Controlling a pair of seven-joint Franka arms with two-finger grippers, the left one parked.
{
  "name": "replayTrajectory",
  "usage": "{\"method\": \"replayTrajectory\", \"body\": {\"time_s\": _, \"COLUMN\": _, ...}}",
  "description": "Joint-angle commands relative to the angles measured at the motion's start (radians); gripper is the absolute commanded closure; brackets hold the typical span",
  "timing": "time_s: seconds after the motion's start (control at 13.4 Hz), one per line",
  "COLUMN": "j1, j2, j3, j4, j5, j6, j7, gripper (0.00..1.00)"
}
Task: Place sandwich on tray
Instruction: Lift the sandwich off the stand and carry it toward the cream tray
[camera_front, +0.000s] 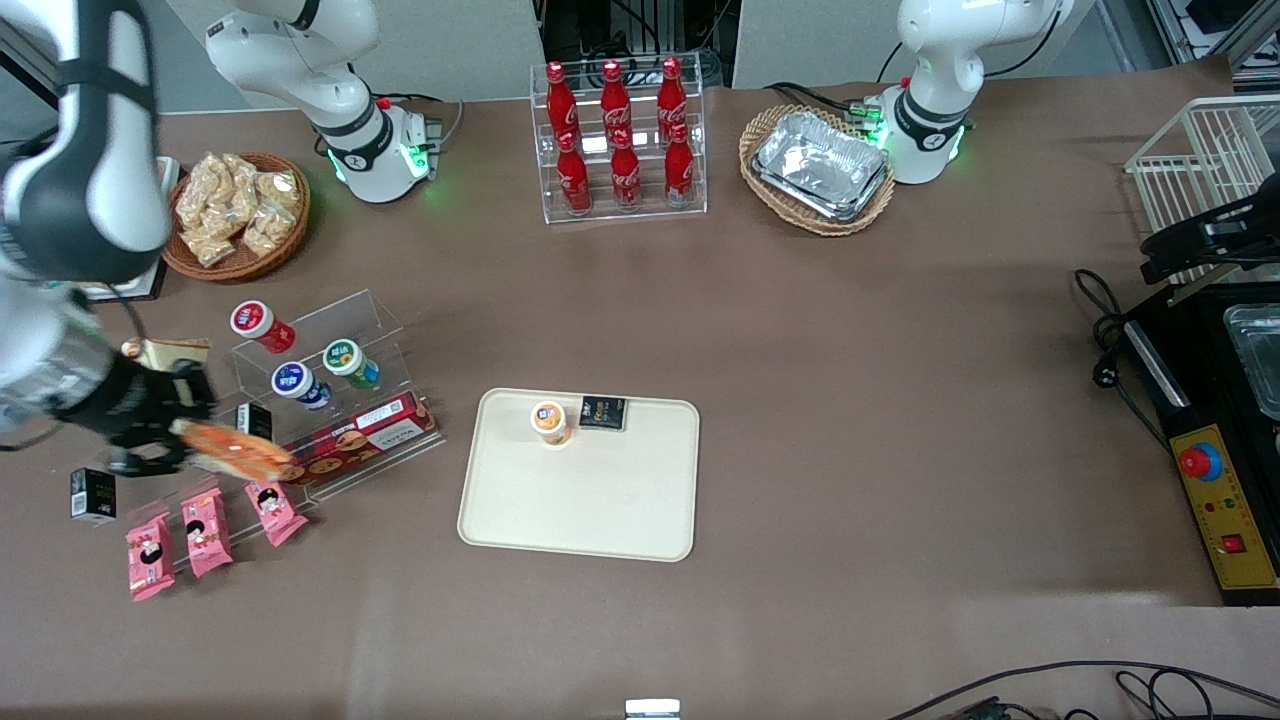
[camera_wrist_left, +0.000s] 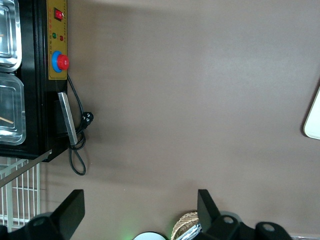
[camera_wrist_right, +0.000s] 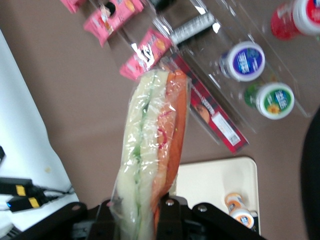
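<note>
The clear-wrapped wedge sandwich (camera_front: 235, 451) with orange filling hangs above the table, held by my right gripper (camera_front: 165, 425), which is shut on it. In the right wrist view the sandwich (camera_wrist_right: 152, 150) shows orange, white and green layers running out from between the black fingers (camera_wrist_right: 167, 220), with my gripper (camera_wrist_right: 142, 222) clamped on its base. It hovers over the clear display stand at the working arm's end of the table. The cream tray (camera_front: 580, 510) lies flat mid-table, apart from the sandwich, and its corner (camera_wrist_right: 215, 182) shows under the wedge.
On the tray stand an orange-lidded cup (camera_front: 549, 422) and a black packet (camera_front: 603, 412). Under the gripper are a clear stand with cups (camera_front: 300, 380), a red biscuit box (camera_front: 365, 440), pink snack packets (camera_front: 205, 535) and a small black box (camera_front: 92, 495). A snack basket (camera_front: 237, 215) is farther back.
</note>
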Motion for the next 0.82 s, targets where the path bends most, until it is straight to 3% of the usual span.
{"method": "replayTrajectory", "body": {"time_s": 0.0, "j1": 0.110, "j2": 0.066, "j3": -0.013, "j4": 0.053, "j5": 0.008, "j6": 0.007, "j7": 0.093, "gripper": 0.91}}
{"method": "replayTrajectory", "body": {"time_s": 0.22, "j1": 0.211, "j2": 0.172, "j3": -0.013, "j4": 0.129, "j5": 0.004, "j6": 0.046, "j7": 0.232, "gripper": 0.91}}
{"method": "replayTrajectory", "body": {"time_s": 0.52, "j1": 0.316, "j2": 0.281, "j3": -0.014, "j4": 0.152, "j5": 0.004, "j6": 0.221, "j7": 0.436, "gripper": 0.92}}
{"method": "replayTrajectory", "body": {"time_s": 0.75, "j1": 0.341, "j2": 0.416, "j3": -0.013, "j4": 0.258, "j5": 0.011, "j6": 0.295, "j7": 0.493, "gripper": 0.91}}
